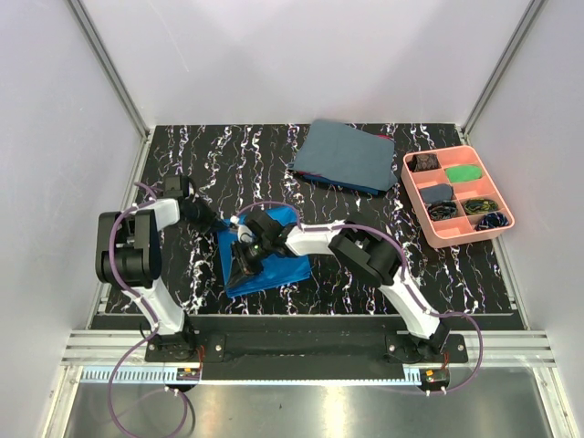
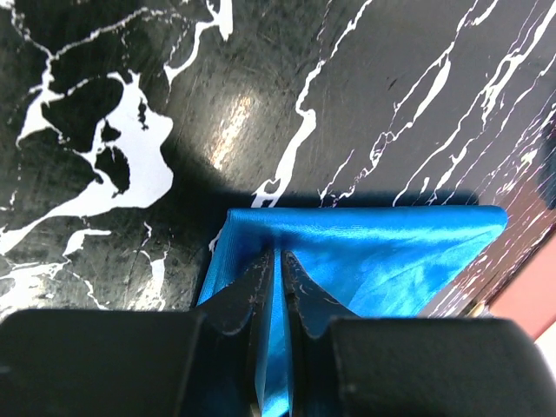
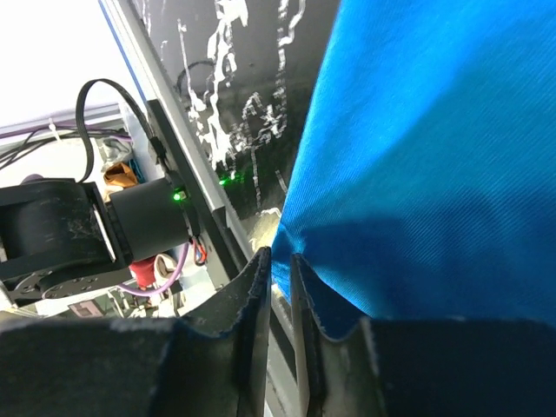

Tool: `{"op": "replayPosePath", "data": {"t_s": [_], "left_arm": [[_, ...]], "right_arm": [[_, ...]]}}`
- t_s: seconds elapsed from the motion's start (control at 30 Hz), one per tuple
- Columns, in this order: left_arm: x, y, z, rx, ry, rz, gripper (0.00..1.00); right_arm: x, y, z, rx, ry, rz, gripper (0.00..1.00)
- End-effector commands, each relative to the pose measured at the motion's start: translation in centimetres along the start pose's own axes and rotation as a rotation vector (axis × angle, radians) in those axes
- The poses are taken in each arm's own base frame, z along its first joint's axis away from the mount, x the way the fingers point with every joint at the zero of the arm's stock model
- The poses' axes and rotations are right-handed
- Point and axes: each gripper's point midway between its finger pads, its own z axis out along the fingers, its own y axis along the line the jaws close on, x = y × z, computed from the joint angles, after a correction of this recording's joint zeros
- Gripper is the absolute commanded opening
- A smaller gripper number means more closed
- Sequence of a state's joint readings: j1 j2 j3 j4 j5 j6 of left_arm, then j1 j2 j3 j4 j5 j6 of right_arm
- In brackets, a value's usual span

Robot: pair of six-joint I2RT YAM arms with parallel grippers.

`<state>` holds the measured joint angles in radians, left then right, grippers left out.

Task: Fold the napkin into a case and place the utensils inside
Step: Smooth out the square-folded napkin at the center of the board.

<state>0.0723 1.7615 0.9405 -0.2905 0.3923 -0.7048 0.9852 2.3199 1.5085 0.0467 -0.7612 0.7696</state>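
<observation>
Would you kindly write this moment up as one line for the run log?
step: folding napkin | left fingers: shut on its edge | right fingers: shut on its edge

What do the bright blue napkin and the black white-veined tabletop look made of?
The bright blue napkin: thin woven cloth with a slight satin sheen, judging by fine weave and glossy highlights. The black white-veined tabletop: smooth, semi-gloss marble-look surface, perhaps printed; it mirrors a light patch.

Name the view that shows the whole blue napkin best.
Top external: the napkin shows nearly whole, folded. Left wrist shows just part of it, pinched in the left gripper; right wrist another part, its edge in the right gripper.
</observation>
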Motion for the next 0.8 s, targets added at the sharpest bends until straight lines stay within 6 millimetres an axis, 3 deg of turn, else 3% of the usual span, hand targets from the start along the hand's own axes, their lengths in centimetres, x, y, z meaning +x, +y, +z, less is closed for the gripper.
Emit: {"op": "replayPosePath", "data": {"t_s": [0.0,0.43,0.6,0.73,0.77], "left_arm": [[-1.3,0.1,0.6,-0.011,-0.035,0.014,0.15],[-1.6,-0.9,-0.3,0.019,-0.055,0.037,0.15],[-1.9,-3.9,-3.0,0.088,-0.095,0.102,0.21],[-1.5,-6.6,-6.6,0.104,-0.158,0.205,0.32],[-1.0,-6.6,-7.3,0.095,-0.161,0.222,0.39]], "right_arm": [[-0.2,3.6,-1.2,-0.026,-0.022,-0.08,0.23],[1.9,0.6,1.1,-0.013,0.039,-0.015,0.23],[1.3,2.7,-0.8,0.024,0.008,-0.063,0.25],[0.8,6.0,-4.3,0.064,-0.051,-0.106,0.33],[0.8,6.1,-4.9,0.082,-0.062,-0.115,0.37]]}}
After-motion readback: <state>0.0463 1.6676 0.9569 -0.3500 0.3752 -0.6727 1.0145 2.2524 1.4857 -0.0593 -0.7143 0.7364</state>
